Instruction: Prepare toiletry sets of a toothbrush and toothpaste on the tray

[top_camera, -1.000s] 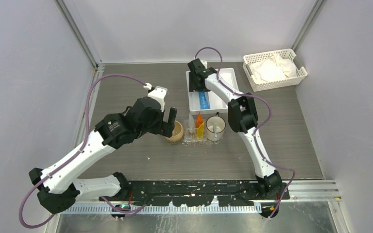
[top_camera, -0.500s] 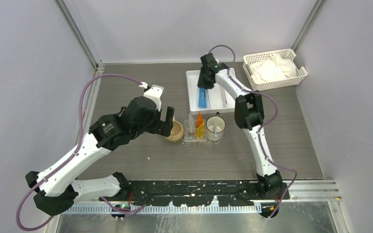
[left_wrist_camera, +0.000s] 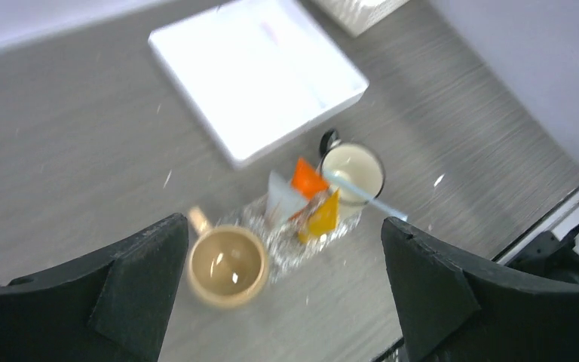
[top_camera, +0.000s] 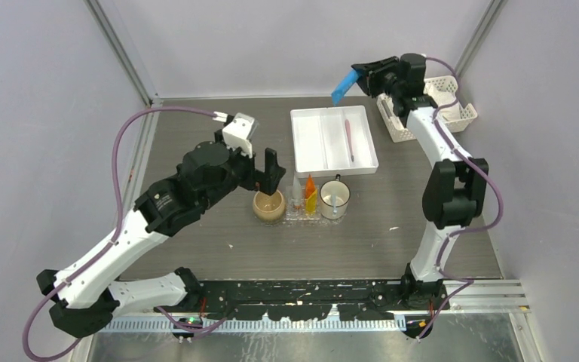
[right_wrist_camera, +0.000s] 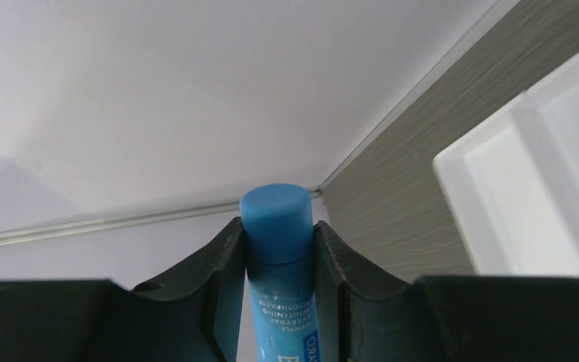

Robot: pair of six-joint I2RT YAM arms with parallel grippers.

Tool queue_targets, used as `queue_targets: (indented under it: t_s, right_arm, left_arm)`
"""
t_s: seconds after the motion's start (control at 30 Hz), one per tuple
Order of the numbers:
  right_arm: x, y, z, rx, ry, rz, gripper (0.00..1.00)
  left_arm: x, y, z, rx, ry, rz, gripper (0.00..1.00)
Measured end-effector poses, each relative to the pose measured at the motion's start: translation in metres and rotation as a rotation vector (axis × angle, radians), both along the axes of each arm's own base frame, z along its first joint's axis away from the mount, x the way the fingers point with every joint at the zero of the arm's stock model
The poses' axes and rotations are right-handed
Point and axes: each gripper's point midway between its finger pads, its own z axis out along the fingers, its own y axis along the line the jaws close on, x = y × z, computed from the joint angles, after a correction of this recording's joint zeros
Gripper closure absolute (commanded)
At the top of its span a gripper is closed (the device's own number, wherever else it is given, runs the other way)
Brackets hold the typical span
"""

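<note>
Grey wood-grain table (top_camera: pixel 196 234) fills the floor of the booth between pale walls. On it, from biggest down, are the white compartmented tray (top_camera: pixel 309 143) at the far middle, the slotted basket (top_camera: pixel 464 113) at the far right, a white mug (top_camera: pixel 334 200) and a tan cup (top_camera: pixel 269 205). The small clear tray (top_camera: pixel 299 216) sits between the cup and the mug. An orange tube (top_camera: pixel 310 185) and a yellow tube (top_camera: pixel 311 202) stand on that clear tray, touching each other, and a pale toothbrush (left_wrist_camera: pixel 362 197) leans out of the mug. A pink toothbrush (top_camera: pixel 348 141) lies alone in the white tray. My right gripper (right_wrist_camera: pixel 276 234) is high in the far right corner, well above the table, pinching the blue toothpaste tube (top_camera: pixel 342 85) just below its cap. The tube hangs slanted in the air, well apart from the clear tray. My left gripper (left_wrist_camera: pixel 286 279) hovers over the tan cup with its jaws spread wide and nothing between them. I judge I am mid-carry, taking the blue tube over to join a set. Next I need to hold the blue tube up in the air for my open left gripper to come over and take it. The tubes already standing on the clear tray look easy to topple, and my left arm is close by.
</note>
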Motion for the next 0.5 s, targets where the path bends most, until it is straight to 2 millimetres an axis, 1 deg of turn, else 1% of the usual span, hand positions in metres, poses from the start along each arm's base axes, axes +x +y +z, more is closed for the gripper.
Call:
queue_targets:
  t_s: [0.03,0.1,0.13,0.2,0.23,0.3,0.33,0.4,0.43,0.5]
  right_arm:
    - [-0.010,0.007,0.009,0.070,-0.016,-0.001,0.93]
    - [-0.030,0.021,0.012,0.175,-0.007,0.005,0.93]
    - [-0.038,0.026,0.010,0.217,0.009,0.005,0.93]
    - [-0.060,0.037,-0.006,0.292,0.072,0.001,0.93]
    - [-0.067,0.040,-0.010,0.308,0.090,-0.003,0.93]
    - [-0.087,0.044,-0.020,0.345,0.141,-0.022,0.93]
    - [-0.095,0.044,-0.020,0.359,0.151,-0.033,0.93]
    - [-0.110,0.040,-0.009,0.381,0.143,-0.053,0.93]
    - [-0.117,0.037,0.003,0.392,0.120,-0.063,0.93]
    - [-0.132,0.032,0.034,0.416,0.058,-0.071,0.93]
  left_arm:
    - [0.003,-0.007,0.006,-0.012,-0.029,-0.023,0.00]
    - [0.010,-0.023,0.020,-0.042,-0.094,-0.068,0.00]
    - [0.015,-0.033,0.026,-0.060,-0.129,-0.089,0.00]
    - [0.022,-0.046,0.032,-0.078,-0.182,-0.124,0.00]
    - [0.024,-0.051,0.033,-0.083,-0.197,-0.134,0.00]
    - [0.030,-0.063,0.033,-0.086,-0.234,-0.159,0.00]
    - [0.034,-0.068,0.032,-0.084,-0.249,-0.168,0.00]
    - [0.040,-0.078,0.031,-0.082,-0.275,-0.184,0.00]
    - [0.041,-0.081,0.030,-0.084,-0.283,-0.190,0.00]
    - [0.044,-0.086,0.023,-0.087,-0.306,-0.198,0.00]
